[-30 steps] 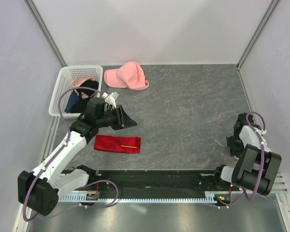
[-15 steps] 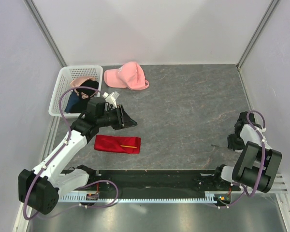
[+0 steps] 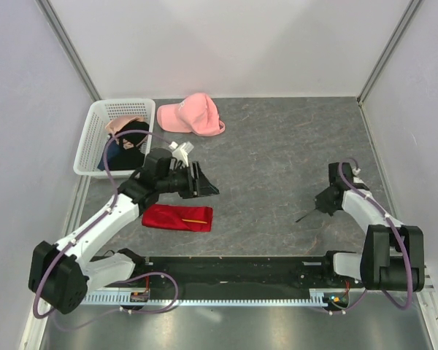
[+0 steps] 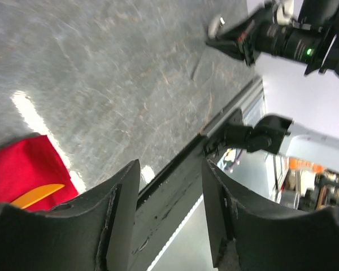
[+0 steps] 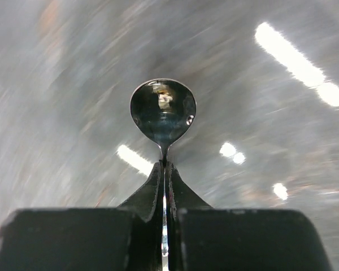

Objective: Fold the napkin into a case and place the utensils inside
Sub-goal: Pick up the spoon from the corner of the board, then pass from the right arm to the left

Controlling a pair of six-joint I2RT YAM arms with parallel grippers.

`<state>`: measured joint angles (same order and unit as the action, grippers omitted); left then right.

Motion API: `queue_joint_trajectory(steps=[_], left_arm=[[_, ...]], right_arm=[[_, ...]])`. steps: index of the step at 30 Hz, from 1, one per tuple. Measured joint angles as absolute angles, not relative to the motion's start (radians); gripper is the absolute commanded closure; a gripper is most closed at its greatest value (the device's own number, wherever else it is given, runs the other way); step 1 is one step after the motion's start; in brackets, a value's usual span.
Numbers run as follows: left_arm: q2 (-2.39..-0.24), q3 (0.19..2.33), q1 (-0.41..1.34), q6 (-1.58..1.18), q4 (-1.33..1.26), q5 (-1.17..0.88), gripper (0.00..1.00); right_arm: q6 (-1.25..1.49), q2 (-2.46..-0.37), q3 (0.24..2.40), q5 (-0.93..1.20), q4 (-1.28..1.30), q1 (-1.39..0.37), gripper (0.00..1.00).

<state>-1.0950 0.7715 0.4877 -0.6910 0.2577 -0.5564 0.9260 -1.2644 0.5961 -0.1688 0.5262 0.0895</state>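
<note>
The right claw (image 5: pixel 164 167) is closed on the thin handle of a metal spoon (image 5: pixel 163 110), over the tabletop (image 3: pixel 277 160) at the right, well apart from the folded red napkin (image 3: pixel 168 216). The napkin lies near the front edge at the left, with an orange utensil (image 3: pixel 196 220) on it. The left claw (image 3: pixel 203 184) hangs just beside it, jaws apart and empty. The grip on the spoon is narrow, so I think it may turn or slip. Nothing presses the napkin down, so the spoon may push it away instead of entering.
</note>
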Motion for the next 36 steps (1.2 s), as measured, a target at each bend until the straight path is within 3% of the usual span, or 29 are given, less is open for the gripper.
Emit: queue_joint_trajectory(steps=[11,25,28,29,32,33,35,36], left_arm=[[-1.310,0.785,0.706,-0.695,0.097,-0.494,0.42],[-1.500,0.850,0.788,-0.723,-0.014,-0.474,0.44],[-1.507,0.850,0.788,-0.735,-0.019,-0.474,0.54],[-1.507,0.850,0.788,-0.738,-0.019,-0.473,0.71],[-1.507,0.849,0.788,-0.750,-0.018,-0.470,0.90],[-1.507,0.849,0.788,-0.751,-0.015,-0.468,0.92],[-1.505,0.850,0.787,-0.749,0.006,-0.465,0.98],[-1.504,0.850,0.786,-0.749,0.015,-0.465,0.98]], right_arm=[[0.982,-1.175,0.622,-0.014,0.467,-0.190,1.00],[1.214,-1.212,0.759,0.074,0.327,-0.510,1.00],[1.236,-1.226,0.771,0.075,0.320,-0.535,1.00],[1.244,-1.230,0.773,0.075,0.318,-0.543,1.00],[1.253,-1.235,0.777,0.080,0.311,-0.558,1.00],[1.252,-1.237,0.778,0.084,0.310,-0.561,0.98],[1.221,-1.246,0.789,0.095,0.314,-0.564,0.85],[1.190,-1.256,0.799,0.108,0.316,-0.564,0.67]])
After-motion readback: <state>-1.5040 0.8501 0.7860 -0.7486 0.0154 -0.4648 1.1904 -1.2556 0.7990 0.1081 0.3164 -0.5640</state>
